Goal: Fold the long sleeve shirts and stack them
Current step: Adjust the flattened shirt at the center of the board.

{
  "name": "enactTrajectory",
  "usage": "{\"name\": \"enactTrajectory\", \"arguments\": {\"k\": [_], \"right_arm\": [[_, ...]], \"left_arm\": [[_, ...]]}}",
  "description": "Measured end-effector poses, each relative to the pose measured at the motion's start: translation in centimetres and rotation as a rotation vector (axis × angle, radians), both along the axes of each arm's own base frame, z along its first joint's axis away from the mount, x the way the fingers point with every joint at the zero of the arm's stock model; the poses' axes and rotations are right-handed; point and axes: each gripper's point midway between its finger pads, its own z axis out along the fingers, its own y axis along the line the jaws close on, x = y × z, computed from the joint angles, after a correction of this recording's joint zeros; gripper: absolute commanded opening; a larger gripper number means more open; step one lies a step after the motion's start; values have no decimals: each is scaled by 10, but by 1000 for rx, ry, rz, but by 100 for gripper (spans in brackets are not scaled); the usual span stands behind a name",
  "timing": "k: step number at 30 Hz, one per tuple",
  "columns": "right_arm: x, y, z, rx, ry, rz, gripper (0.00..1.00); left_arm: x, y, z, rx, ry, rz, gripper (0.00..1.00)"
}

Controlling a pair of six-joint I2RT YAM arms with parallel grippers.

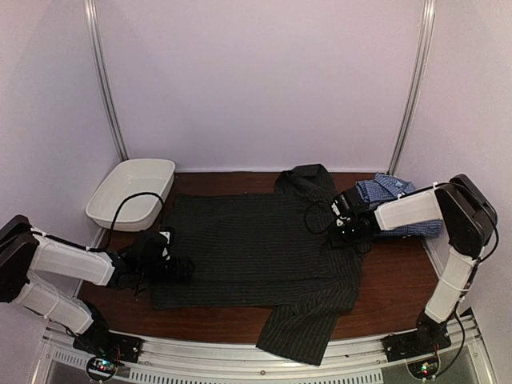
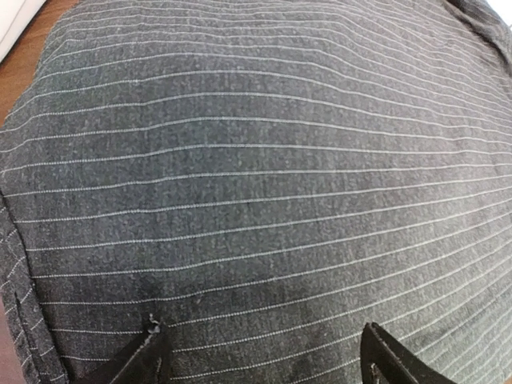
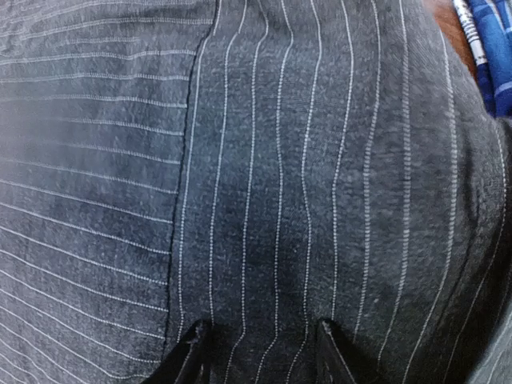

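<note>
Okay, on the table (image 1: 400,280) the black pinstripe shirt (image 1: 256,240) is lying spread flat, the blue check shirt (image 1: 392,196) sitting bunched back right. We're guessing folding is just starting: left gripper (image 2: 260,344) hovering wide open over one edge, right gripper (image 3: 260,344) half-spread on the cloth, grasp we can't tell. Next we're needing edge pinches.

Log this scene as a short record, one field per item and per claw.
black pinstripe shirt: spread flat across the middle of the table, one sleeve reaching past the near edge
blue check shirt: bunched at the far right
white tub: far left, clear of both shirts
left claw: open wide, over the left edge of the black pinstripe shirt
right claw: fingers apart, low over that shirt's right side
progress: black pinstripe shirt not yet folded, nothing stacked
</note>
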Motion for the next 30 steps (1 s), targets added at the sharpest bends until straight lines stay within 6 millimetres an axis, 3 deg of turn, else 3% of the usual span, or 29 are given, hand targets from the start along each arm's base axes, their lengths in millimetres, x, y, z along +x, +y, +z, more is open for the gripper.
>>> {"name": "enactTrajectory", "arguments": {"k": [10,17,22,26,30], "right_arm": [[-22,-7,-1,87,-19,-60,47],[-30,-12,0,77,3,-73,51],[-37,-8,13,63,3,-33,65],[-60,24,45,83,-51,75,69],[-112,68,79,152,-99,237,82]], "left_arm": [[28,9,-1,30,17,1,83],[13,10,1,21,51,-36,84],[2,9,14,-8,36,-76,87],[4,1,42,-46,-37,-128,90],[11,-7,69,-71,-108,-164,92]]}}
